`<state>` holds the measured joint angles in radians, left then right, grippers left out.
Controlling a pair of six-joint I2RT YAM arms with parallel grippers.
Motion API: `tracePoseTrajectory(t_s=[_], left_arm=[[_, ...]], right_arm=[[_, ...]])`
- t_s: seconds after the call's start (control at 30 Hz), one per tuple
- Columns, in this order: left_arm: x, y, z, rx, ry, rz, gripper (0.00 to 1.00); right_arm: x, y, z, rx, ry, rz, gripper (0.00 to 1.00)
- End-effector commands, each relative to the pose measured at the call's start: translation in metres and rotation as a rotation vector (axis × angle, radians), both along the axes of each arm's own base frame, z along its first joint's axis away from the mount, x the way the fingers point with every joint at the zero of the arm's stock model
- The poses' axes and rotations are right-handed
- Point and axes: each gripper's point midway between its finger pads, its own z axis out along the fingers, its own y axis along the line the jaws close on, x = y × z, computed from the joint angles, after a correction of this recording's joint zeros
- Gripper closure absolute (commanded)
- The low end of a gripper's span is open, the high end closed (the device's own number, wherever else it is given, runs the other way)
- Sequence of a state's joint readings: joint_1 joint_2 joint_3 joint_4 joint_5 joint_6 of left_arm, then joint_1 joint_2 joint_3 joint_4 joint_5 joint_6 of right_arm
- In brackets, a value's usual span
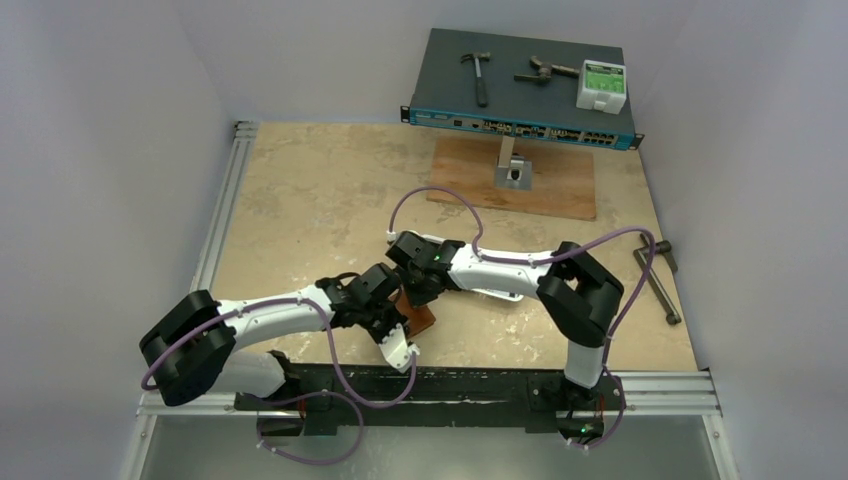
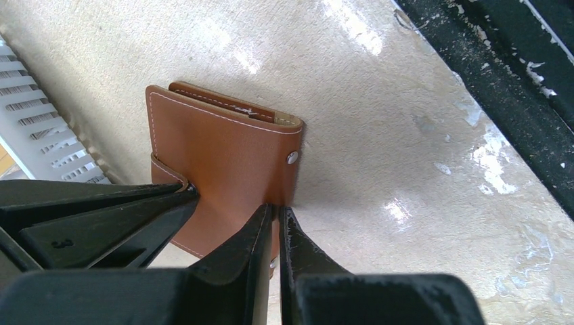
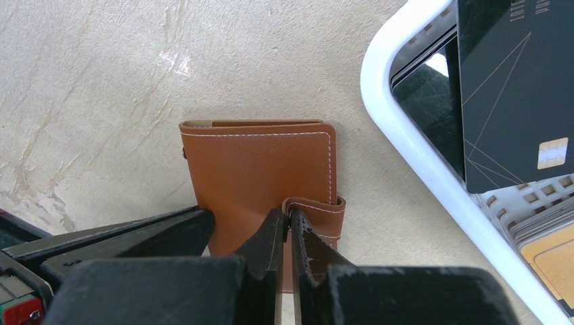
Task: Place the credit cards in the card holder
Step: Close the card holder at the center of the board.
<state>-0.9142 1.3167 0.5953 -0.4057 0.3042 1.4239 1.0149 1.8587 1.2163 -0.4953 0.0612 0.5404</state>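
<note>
Top external view has the beige stone-look counter (image 1: 300,200) with both white-and-black arms folded in toward one spot near the front edge. The left arm (image 1: 280,315) and right arm (image 1: 500,270) meet nose to nose there.

Next down in size is the white slotted plastic tray (image 3: 420,156). It's parked just beside that spot and has the credit cards in it: a black plastic card with thin line art and a gold chip (image 3: 514,88), plus some orange-yellow ones (image 3: 555,257) lower down. None are in the holder yet, as far as I can see.

The brown leather folding card holder (image 2: 223,149) lies flat on the counter between the two arms, folded shut.

My guess at the setup: each arm takes an opposite side, so one anchors the holder while the other pulls the flap open.

The left tool (image 2: 275,213) is closed down to a sliver on the card holder's cover edge below the metal stud. The right tool (image 3: 284,217) is clamped tight too, and looks pinched on the end of the little stitched snap tab (image 3: 318,210).
</note>
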Motion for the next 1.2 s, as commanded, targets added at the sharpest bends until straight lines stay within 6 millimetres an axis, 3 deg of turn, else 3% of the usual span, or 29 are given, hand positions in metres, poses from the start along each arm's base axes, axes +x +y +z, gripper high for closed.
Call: tracePoseTrajectory(t_s=[0.0, 0.4, 0.77, 0.93, 1.17], left_arm=[[-0.007, -0.001, -0.004, -0.006, 0.067, 0.006, 0.94], [-0.003, 0.000, -0.002, -0.017, 0.077, 0.029, 0.95], [-0.002, 0.000, -0.002, -0.022, 0.085, 0.036, 0.96], [0.004, 0.007, 0.000, -0.016, 0.077, 0.055, 0.96], [0.014, 0.028, 0.011, -0.004, 0.060, 0.119, 0.96]], right_arm=[[-0.037, -0.033, -0.070, -0.180, 0.114, 0.023, 1.00], [-0.089, -0.043, -0.123, -0.253, 0.223, 0.056, 1.00], [-0.128, -0.072, -0.164, -0.379, 0.342, 0.105, 1.00], [-0.153, -0.089, -0.161, -0.409, 0.400, 0.133, 1.00], [-0.172, -0.102, -0.139, -0.383, 0.392, 0.069, 1.00]])
